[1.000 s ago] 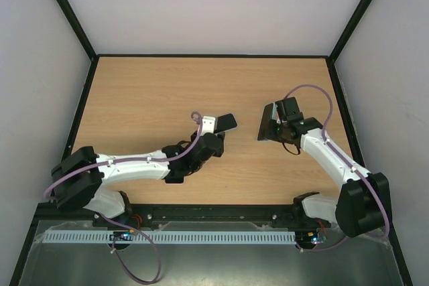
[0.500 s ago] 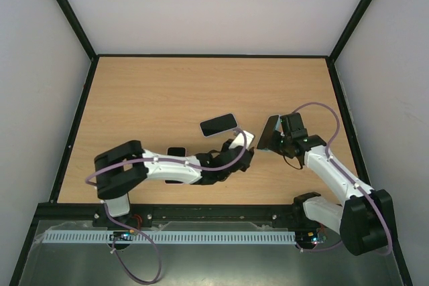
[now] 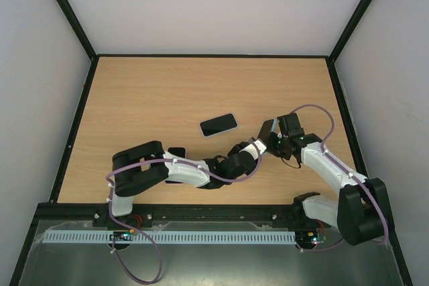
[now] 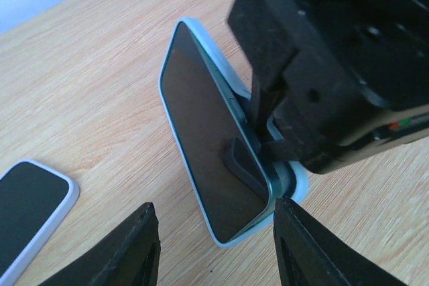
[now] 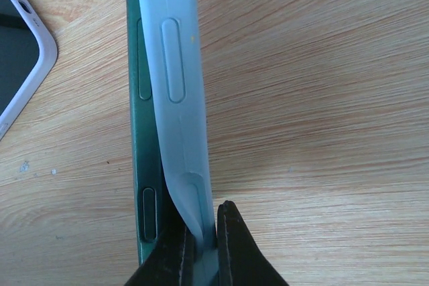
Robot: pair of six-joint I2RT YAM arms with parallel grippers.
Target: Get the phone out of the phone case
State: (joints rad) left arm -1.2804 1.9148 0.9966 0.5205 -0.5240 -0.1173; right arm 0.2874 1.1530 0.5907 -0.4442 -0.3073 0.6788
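Right of centre on the table (image 3: pixel 147 92), my right gripper (image 5: pixel 204 232) is pinched shut on the case (image 5: pixel 177 65) lip, tilting it up on edge. Phone (image 4: pixel 201 138) isn't out: the case is only peeling at one corner. Left gripper (image 4: pixel 214 236) hangs open around it, grasping nothing, so the pull-out is all left to do.

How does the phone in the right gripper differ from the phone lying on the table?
The held phone is turned on edge, its pale blue case pinched by the right gripper; the lying phone rests flat, untouched. The held phone's case is peeling off its green side; the lying phone's white rim surrounds it fully. Both show dark screens.
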